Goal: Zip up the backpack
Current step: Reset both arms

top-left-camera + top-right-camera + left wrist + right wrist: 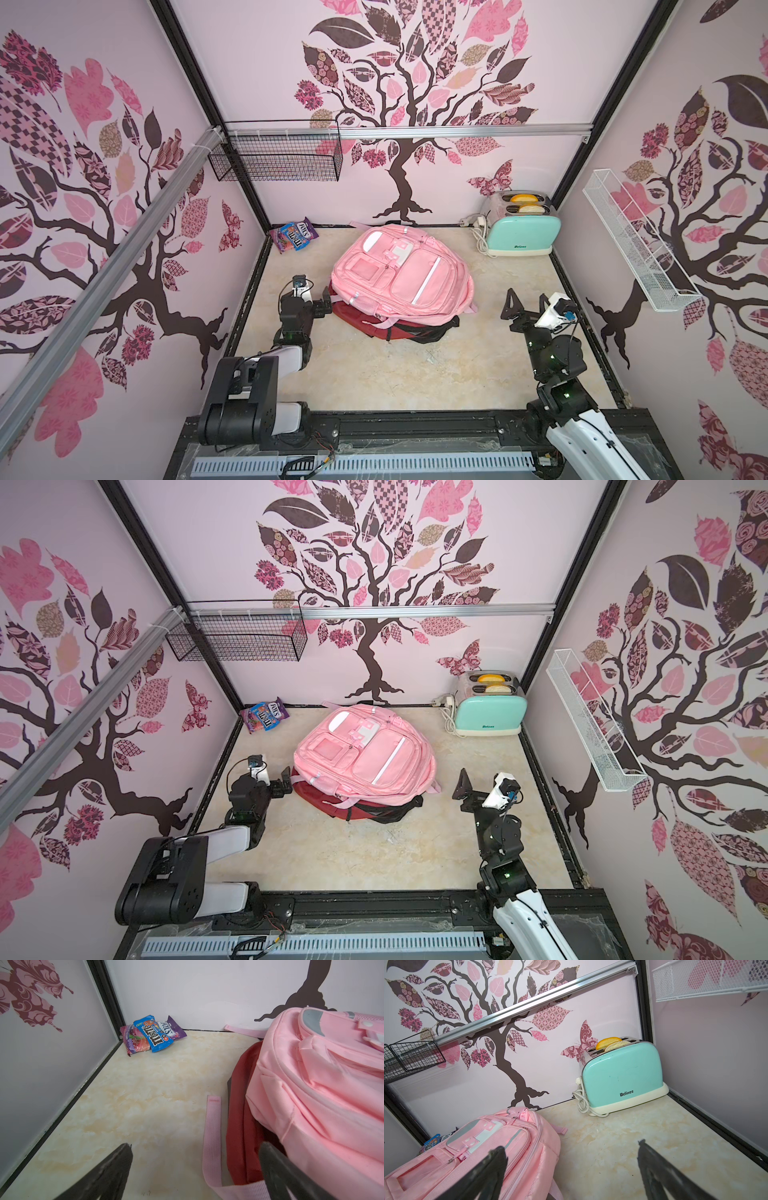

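The pink backpack (403, 278) lies mid-frame on the surface (374, 374) in both top views. The left jaws gape wide just beside its left edge; the right jaws, also wide, stand apart at its right.

1. A mint-green Belinee toaster (523, 237) stands in the far right corner of the marbled table (395, 374). Two slices (609, 1042) stick up from its slots, one orange and one pale.
2. Its white cord (582, 1101) lies coiled against one end of it.
3. In the far left corner, a blue M&M's packet (154, 1035) overlaps a purple Fox's packet (172, 1029) and a pink packet (135, 1041).
4. A black wire basket (276, 160) hangs from the rear wall rail.
5. A white mesh shelf (636, 241) is mounted on the right wall.
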